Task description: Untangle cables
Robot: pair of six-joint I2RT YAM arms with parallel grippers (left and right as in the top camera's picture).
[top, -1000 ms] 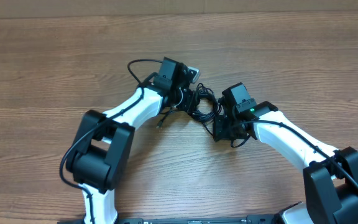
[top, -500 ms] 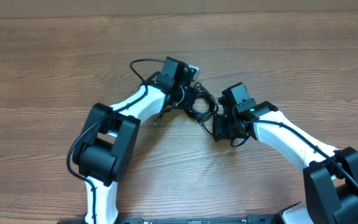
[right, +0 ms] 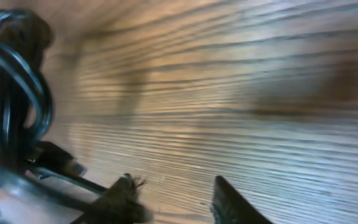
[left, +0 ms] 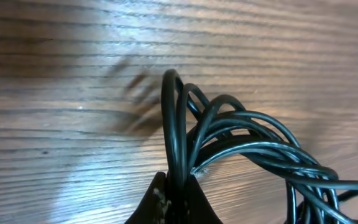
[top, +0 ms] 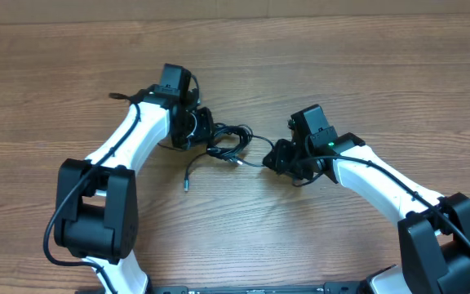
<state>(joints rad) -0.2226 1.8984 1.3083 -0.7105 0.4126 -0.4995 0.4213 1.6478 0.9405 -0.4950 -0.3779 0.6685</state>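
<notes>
Over the worktop (top: 382,65) we judge that if the left pincer (top: 198,131) pulls the cables (top: 228,143) alone, their knot could tighten; they lie between it and the right pincer (top: 277,157) as a loose black tangle, one plug end (top: 188,184) trailing. At the left wrist, that pincer (left: 176,194) is clamped on several glossy loops that fan out. At the right wrist, the right pincer (right: 176,196) stands parted and empty, the cables (right: 17,93) just beside it.

Thin black cables (top: 228,140) in loose tangled loops, mid-table, on brown wood-grain tabletop (top: 365,73). Touched at left edge by black left gripper (top: 205,131). Trailing one strand down-left to small plug tip (top: 187,186), lying free on wood. Running another thin strand rightward up to black right gripper (top: 280,158); contact there unclear.
</notes>
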